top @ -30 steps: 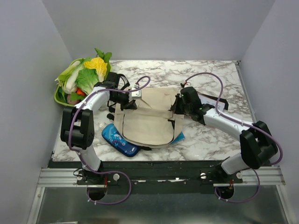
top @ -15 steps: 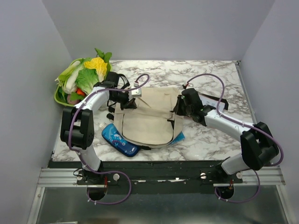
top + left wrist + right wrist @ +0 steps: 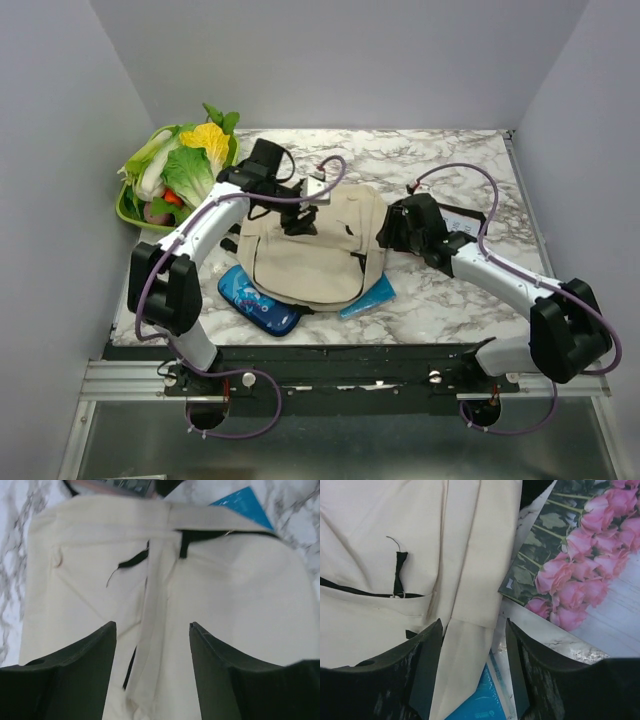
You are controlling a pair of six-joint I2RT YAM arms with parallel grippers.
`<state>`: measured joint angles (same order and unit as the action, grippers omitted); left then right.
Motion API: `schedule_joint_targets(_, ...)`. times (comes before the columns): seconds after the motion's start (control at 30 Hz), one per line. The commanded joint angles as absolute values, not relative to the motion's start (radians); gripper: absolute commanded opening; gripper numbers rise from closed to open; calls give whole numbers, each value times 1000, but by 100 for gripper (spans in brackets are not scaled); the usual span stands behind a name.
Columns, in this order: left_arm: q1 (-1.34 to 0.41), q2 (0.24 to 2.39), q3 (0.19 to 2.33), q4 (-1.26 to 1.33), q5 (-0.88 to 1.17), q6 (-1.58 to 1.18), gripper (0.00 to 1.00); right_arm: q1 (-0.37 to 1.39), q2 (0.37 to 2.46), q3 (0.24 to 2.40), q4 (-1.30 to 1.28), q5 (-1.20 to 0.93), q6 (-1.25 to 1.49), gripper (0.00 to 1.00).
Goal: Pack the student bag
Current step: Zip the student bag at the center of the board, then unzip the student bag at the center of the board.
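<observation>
Top external: we see the bag lying flat, cream, black-trimmed; left gripper and right gripper both gape, empty, above it.

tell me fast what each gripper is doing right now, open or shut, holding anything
Left gripper: open, holding nothing, over the student bag.
Right gripper: open, holding nothing, over the bag's edge.
</observation>
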<state>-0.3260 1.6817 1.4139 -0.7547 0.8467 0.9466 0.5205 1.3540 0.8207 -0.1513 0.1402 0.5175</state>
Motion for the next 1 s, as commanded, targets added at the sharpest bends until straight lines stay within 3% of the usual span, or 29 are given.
schedule_joint_targets(0.0, -452, 1669, 1437, -834, 847, 971, 71, 522, 1394, 810, -155, 123, 563, 62)
schedule_joint_targets(0.6, -715, 1865, 1519, -883, 743, 1219, 67, 520, 1562, 804, -86, 41, 629, 55)
schedule_joint_targets(0.7, -756, 1910, 1566, -928, 690, 1272, 65, 520, 1566, 778, -39, 17, 652, 47)
schedule_joint_targets(0.97, -815, 1983, 1603, -888, 580, 1357, 56, 520, 1528, 697, 77, -44, 672, 4)
